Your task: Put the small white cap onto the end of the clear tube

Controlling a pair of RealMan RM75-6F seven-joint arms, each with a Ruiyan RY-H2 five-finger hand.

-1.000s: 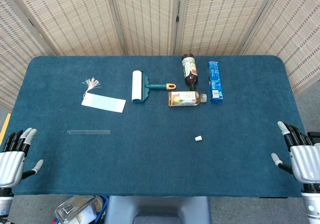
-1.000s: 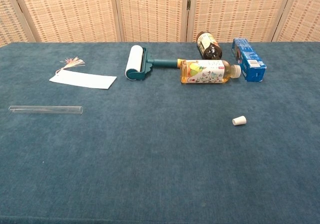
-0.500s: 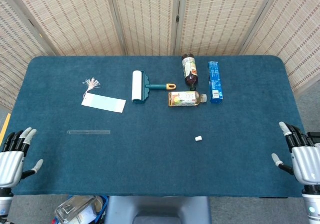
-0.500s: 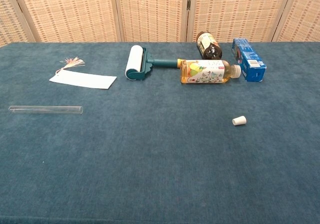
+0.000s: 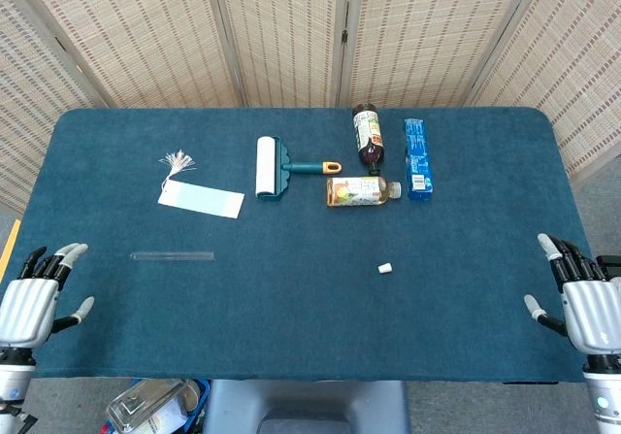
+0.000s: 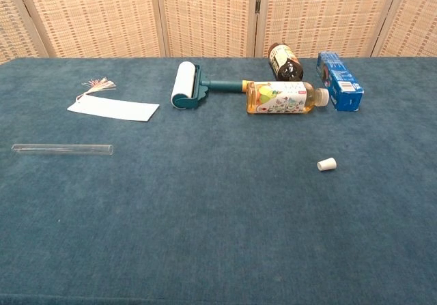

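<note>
Your left hand (image 5: 29, 303) is moving in from the table's near-left corner, fingers spread and holding nothing; your right hand (image 5: 582, 303) waits at the near-right corner, equally bare. Nothing is grasped yet, so you are at the reaching step. The clear tube (image 5: 173, 255) lies flat at two o'clock from your left hand, and the small white cap (image 5: 385, 268) at ten o'clock from your right, well apart. Each needs a fine pinch.

- Left hand (image 5: 27, 303): wrist cut off at the lower left edge of the head view; absent from the chest view.
- Right hand (image 5: 582, 303): partly cropped at the right edge.
- Blue box (image 6: 339, 81): printed text too small, probably illegible.
</note>
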